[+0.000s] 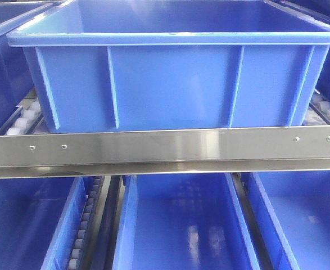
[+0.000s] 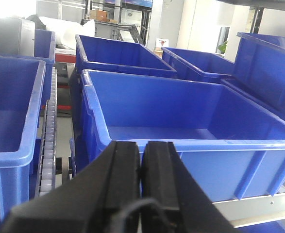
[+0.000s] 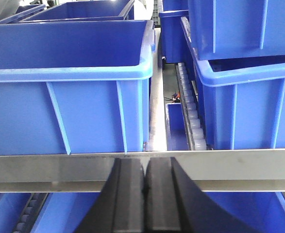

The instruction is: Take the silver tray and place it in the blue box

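**Blue box sitting empty on the rack, both grippers pressed closed**

No silver tray is showing in any of the three views. The blue box (image 1: 176,79) is sitting on the upper level of the rack, right behind the flat steel rail (image 1: 165,147) that is running across the front view. What can be seen of the box's inside is holding nothing; the left wrist view is looking down onto its bare floor. White rollers (image 1: 24,121) are peeking out at either side under the box. Below the rail, three lower bins (image 1: 181,225) are lying side by side, and their visible floors are bare too. More blue bins are standing beside and behind the box, one of them (image 2: 123,53) directly behind it.

The left gripper (image 2: 141,160) is hovering in front of the box's near rim, its two black fingers pressed together and gripping nothing. The right gripper (image 3: 144,177) is sitting in front of the steel rail near the box's right corner, fingers likewise pressed together and empty.
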### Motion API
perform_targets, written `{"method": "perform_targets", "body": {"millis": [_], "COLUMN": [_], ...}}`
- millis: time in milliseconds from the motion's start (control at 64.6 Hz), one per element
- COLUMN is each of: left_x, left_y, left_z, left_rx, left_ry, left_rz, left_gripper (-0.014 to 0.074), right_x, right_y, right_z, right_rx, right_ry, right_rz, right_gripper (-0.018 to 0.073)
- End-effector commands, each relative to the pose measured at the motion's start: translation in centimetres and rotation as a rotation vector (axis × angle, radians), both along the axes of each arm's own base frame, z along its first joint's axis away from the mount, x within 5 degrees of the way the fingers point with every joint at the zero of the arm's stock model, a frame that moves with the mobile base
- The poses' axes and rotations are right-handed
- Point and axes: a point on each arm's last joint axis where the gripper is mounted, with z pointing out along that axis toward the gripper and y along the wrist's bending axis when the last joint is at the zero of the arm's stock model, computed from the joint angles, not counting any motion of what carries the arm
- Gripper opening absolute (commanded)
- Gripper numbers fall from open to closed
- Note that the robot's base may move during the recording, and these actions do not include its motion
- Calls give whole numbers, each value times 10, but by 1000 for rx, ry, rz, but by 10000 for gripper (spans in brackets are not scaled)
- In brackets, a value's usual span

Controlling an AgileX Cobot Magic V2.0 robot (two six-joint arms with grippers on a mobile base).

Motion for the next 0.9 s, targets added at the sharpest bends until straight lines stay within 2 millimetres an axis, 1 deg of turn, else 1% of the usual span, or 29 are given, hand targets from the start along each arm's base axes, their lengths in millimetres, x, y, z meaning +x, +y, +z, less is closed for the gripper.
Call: {"method": "perform_targets", "body": {"millis": [0,155,883], "left_x": [-2,-2,-2], "left_y": [0,0,0], "left_z": [16,16,15], "left_rx": [-37,-37,-34], "left_ry": [-98,-98,-90], "left_rz": [-8,-8,-6], "left_gripper": [-6,-6,-6], "right_x": [-4,-4,-4], "right_y": [0,0,0], "right_z": [15,16,15], "right_rx": [-28,3,2], "right_ry": [-124,-125,-124], "right_rz": [-4,-3,-3], "right_gripper": [56,56,56]}}
